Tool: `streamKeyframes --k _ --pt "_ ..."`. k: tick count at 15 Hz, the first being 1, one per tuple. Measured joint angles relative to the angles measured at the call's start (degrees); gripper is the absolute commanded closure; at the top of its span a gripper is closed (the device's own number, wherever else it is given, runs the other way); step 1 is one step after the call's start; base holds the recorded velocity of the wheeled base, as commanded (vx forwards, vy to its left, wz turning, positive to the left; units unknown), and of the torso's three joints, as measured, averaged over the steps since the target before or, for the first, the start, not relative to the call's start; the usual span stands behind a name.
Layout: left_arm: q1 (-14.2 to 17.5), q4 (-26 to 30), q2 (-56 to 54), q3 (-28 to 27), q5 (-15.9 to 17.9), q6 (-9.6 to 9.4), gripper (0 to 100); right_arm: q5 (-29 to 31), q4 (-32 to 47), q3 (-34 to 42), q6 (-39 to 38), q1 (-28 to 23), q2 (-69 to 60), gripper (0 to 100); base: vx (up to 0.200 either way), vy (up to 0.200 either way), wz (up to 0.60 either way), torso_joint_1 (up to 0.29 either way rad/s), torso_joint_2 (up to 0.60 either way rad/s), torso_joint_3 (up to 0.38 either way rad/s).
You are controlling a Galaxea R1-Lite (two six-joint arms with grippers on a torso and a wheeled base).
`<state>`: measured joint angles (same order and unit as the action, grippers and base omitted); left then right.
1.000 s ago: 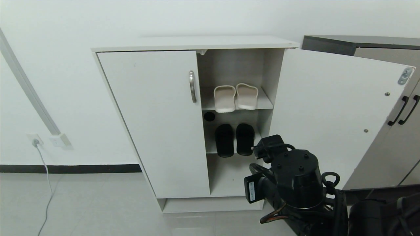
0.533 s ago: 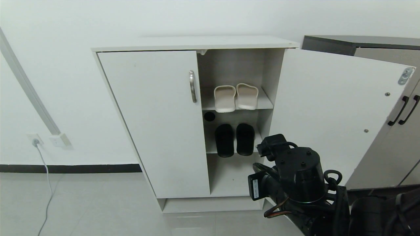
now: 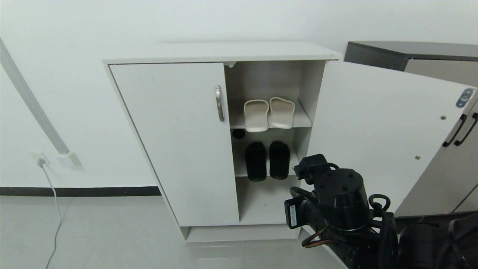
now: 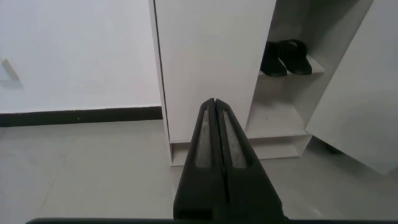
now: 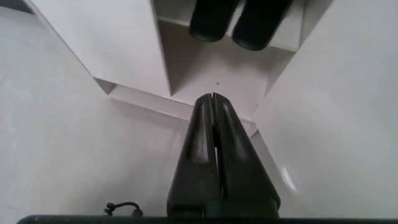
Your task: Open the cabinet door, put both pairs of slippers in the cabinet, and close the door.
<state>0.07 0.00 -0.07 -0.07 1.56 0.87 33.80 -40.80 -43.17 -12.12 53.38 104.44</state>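
Observation:
The white cabinet (image 3: 224,50) stands against the wall, its left door (image 3: 175,142) closed and its right door (image 3: 373,130) swung wide open. A beige pair of slippers (image 3: 269,114) lies on the upper shelf. A black pair of slippers (image 3: 267,160) lies on the middle shelf, also seen as black slippers (image 4: 286,57) and black slippers (image 5: 239,18). My right gripper (image 5: 214,102) is shut and empty, low in front of the open compartment beside the open door. My left gripper (image 4: 214,106) is shut and empty, farther back over the floor, facing the closed door.
A grey cabinet (image 3: 448,112) with black handles stands right behind the open door. A wall socket with a cable (image 3: 41,162) is at the far left. Bare tiled floor (image 3: 112,231) lies before the cabinet. The bottom shelf (image 3: 261,201) holds nothing.
My right arm has drawn back a little from the black slippers, toward the right. The head camera has shifted slightly, so the whole picture sits lower.

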Motion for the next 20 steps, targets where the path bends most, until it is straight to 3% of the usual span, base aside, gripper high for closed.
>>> streamKeyframes --k 11,20 --pt "0.00 0.00 0.00 0.00 0.02 0.00 100 0.07 0.00 0.01 0.05 0.33 0.11 100 0.000 0.000 0.00 0.111 -0.47 -0.343" --pt "0.00 0.00 0.00 -0.02 0.00 0.00 100 0.21 -0.02 0.11 0.05 0.30 0.22 100 0.000 0.000 0.00 0.197 -0.51 -0.318"
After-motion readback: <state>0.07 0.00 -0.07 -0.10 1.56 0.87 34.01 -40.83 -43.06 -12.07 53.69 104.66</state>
